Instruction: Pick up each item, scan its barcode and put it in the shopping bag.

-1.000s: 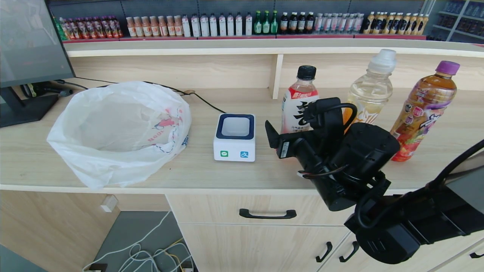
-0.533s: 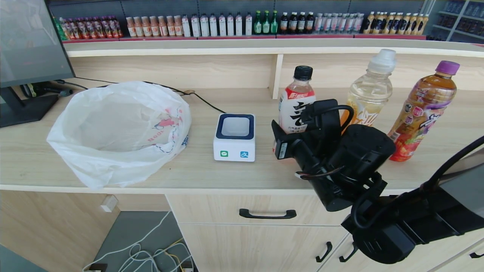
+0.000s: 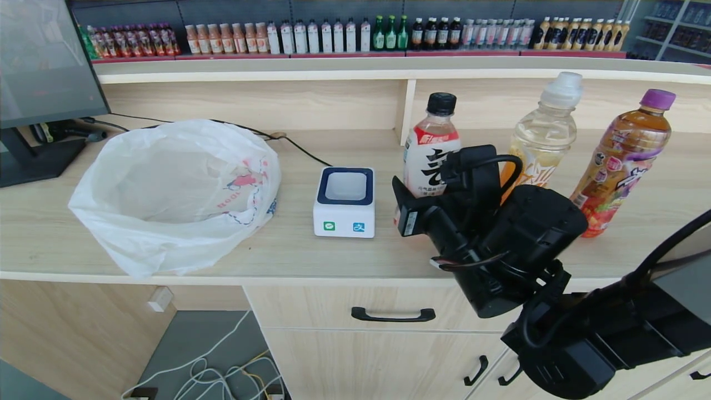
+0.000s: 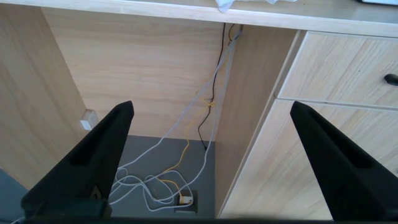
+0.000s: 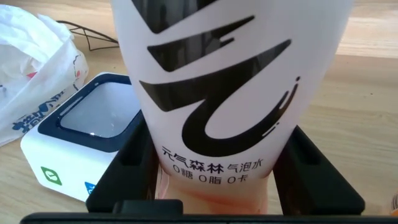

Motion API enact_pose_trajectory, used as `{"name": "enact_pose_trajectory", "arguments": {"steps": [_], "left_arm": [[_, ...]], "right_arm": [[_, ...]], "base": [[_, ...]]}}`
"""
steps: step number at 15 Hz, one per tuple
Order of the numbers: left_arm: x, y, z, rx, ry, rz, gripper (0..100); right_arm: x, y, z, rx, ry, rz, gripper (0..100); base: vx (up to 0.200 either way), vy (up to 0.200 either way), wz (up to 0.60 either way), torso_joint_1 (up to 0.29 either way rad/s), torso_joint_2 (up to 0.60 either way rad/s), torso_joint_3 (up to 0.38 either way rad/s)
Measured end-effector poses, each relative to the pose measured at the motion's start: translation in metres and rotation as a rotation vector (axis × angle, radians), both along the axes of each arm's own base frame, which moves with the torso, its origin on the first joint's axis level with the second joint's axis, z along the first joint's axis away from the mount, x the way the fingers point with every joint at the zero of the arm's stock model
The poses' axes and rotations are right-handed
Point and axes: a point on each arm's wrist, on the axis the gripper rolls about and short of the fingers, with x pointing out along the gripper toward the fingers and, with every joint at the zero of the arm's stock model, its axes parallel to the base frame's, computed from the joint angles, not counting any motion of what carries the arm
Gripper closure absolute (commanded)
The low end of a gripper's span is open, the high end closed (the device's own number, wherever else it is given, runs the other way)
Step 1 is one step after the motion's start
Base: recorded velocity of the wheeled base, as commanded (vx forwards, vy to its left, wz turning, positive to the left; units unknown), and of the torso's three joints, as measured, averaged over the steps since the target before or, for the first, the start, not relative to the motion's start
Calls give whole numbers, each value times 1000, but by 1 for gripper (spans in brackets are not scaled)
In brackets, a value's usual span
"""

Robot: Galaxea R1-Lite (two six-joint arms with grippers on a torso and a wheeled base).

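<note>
My right gripper (image 3: 423, 206) is shut on a black-capped bottle (image 3: 431, 149) with a white label, gripping its lower body just right of the scanner. In the right wrist view the bottle (image 5: 217, 106) stands upright between the two black fingers (image 5: 127, 168), with the white scanner (image 5: 87, 127) close beside it. The scanner (image 3: 345, 201) sits mid-counter. The white shopping bag (image 3: 172, 189) lies open at the left. A clear white-capped bottle (image 3: 547, 133) and an amber purple-capped bottle (image 3: 622, 155) stand at the right. My left gripper (image 4: 211, 155) hangs open below the counter.
A monitor (image 3: 44, 61) stands at the far left, with cables running behind the bag. A raised wooden shelf with a divider (image 3: 407, 111) backs the counter. Drawers with black handles (image 3: 393, 316) are below; loose cables (image 4: 186, 180) lie on the floor.
My right gripper has carried the black-capped bottle a little to the left and up, towards the scanner. The other two bottles, bag and scanner have stayed put.
</note>
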Motion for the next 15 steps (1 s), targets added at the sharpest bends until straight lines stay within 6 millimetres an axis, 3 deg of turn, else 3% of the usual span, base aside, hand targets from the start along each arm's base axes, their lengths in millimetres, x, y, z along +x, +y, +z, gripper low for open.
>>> {"name": "enact_pose_trajectory", "arguments": {"steps": [5,12,15], "left_arm": [[0,0,0,0,0,0,0],[0,0,0,0,0,0,0],[0,0,0,0,0,0,0]], "right_arm": [[-32,-7,17,36,-35,53,100],[-78,-14,13,11,-6,143,100],[-84,-17,16,14,-11,161,100]], "base": [[0,0,0,0,0,0],[0,0,0,0,0,0],[0,0,0,0,0,0]]}}
